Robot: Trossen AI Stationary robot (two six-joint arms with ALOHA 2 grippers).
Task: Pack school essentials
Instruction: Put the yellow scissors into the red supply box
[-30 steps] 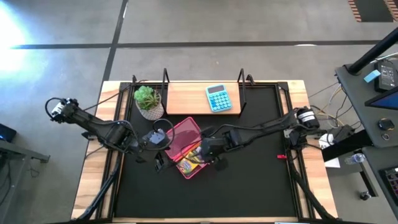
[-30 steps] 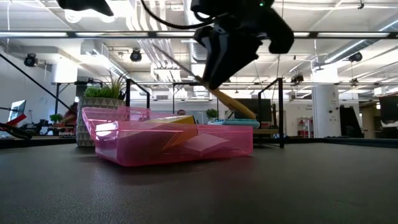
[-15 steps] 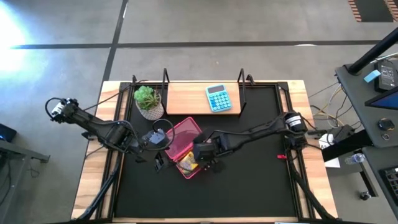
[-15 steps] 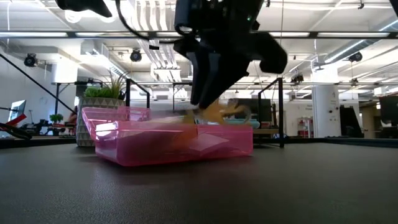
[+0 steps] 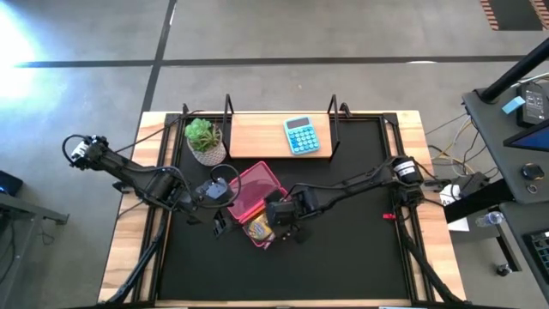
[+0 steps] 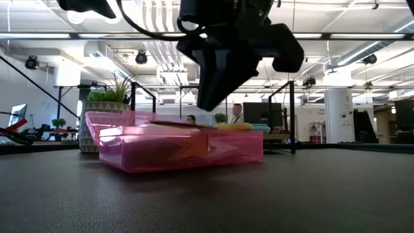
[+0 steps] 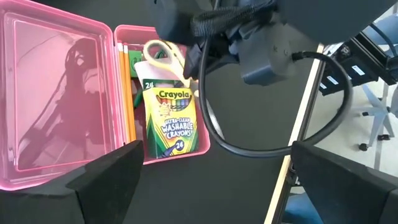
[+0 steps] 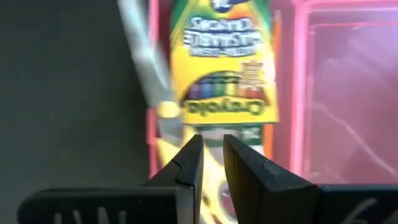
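An open pink plastic box [image 5: 255,187] lies on the black mat. Its tray holds the yellow-green crayon box [image 7: 169,121], two orange pencils [image 7: 127,93] and the yellow-handled scissors [image 7: 163,53]. The scissors lie beside the crayon box, their grey blade [image 8: 140,56] along the tray wall. My right gripper [image 8: 212,155] hovers just above the tray over the scissors' handle end, fingers a narrow gap apart and clear of it in the low view [image 6: 208,100]. My left gripper [image 7: 216,146] is wide open at the box's near left side [image 5: 219,221]. The pen and green block show in the tray between the pencils and the scissors.
A potted plant [image 5: 204,140] stands at the far left. A light-blue calculator [image 5: 301,135] lies on the wooden board [image 5: 257,137] at the far edge. A small red thing [image 5: 388,215] lies by the right rail. Bare mat lies near and right of the box.
My right gripper has moved down and toward the table's left, over the box tray. The scissors, which hung tilted from its fingers a second ago, now lie flat in the tray beside the crayon box, free of the fingers.
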